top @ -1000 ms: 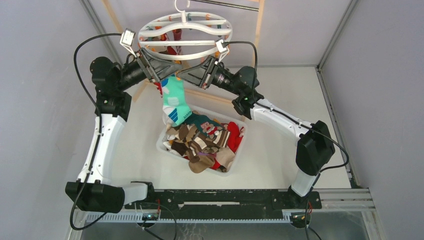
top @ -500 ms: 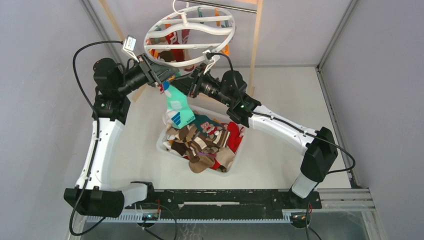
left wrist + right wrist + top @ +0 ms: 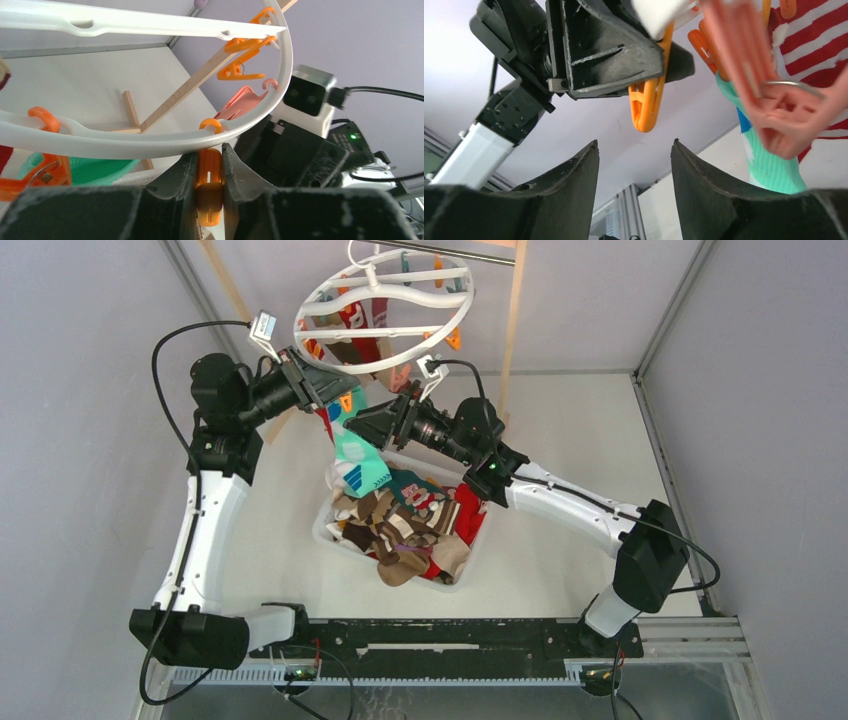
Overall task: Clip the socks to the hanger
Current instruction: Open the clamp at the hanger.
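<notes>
The large white plastic ring-shaped drying hanger (image 3: 150, 144) hangs at the far middle of the scene, above the white counter (image 3: 560, 430) and beside a pale wooden pole (image 3: 515, 310). Small orange and pink pegs dangle from its rim.

The left end effector (image 3: 209, 157) reaches up to the near left part of the ring. It is clenched on one hanging orange plastic peg (image 3: 209, 192), with a finger pressed against each side of it just below the rim.

The right end effector (image 3: 634, 150) sits just near and right of the left one, pointing at it. Its fingers are spread apart with nothing between them, so it is released. In the right wrist view the gripped orange peg hangs above the gap between those fingers, not touching them. A pink peg (image 3: 769, 95) hangs to the right of it, in front of a red and white striped sock (image 3: 809, 40).

A mint-teal sock with white and navy marks (image 3: 355, 455) hangs below the near rim of the hanger, just under both end effectors. Its toe reaches down toward the far left corner of a translucent white plastic tub (image 3: 320, 528). Which peg holds the sock cannot be told.

The tub stands on the counter, between the two arms. It holds a heap of brown, tan, red and white socks (image 3: 405, 525).
</notes>
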### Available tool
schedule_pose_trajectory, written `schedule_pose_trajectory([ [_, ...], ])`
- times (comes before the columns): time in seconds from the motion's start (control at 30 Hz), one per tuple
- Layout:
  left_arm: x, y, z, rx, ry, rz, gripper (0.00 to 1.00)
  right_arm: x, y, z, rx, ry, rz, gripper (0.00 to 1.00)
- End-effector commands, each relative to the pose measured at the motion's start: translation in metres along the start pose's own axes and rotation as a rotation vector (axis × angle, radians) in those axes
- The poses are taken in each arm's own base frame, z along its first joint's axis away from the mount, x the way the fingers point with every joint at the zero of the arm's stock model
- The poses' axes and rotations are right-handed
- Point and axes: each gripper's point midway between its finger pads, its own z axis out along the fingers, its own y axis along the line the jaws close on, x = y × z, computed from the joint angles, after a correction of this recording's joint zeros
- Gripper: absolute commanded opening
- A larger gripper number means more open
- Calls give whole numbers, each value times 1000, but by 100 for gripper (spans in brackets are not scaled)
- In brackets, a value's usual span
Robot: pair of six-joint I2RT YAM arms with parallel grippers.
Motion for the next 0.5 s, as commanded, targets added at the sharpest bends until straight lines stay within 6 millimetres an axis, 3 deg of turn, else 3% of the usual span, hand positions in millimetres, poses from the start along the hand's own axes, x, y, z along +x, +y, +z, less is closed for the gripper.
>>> schedule_pose_trajectory([
  [0.0, -12, -46, -7, 158, 22, 25, 9, -29, 33, -1, -183, -92, 145, 63],
  [0.2, -10, -52, -8, 191, 43, 8, 10, -40, 26, 6, -266, -171, 310, 64],
  [0.47, -9, -54, -9, 208, 53, 16, 8, -40, 17, 12, -286, -180, 373, 59],
])
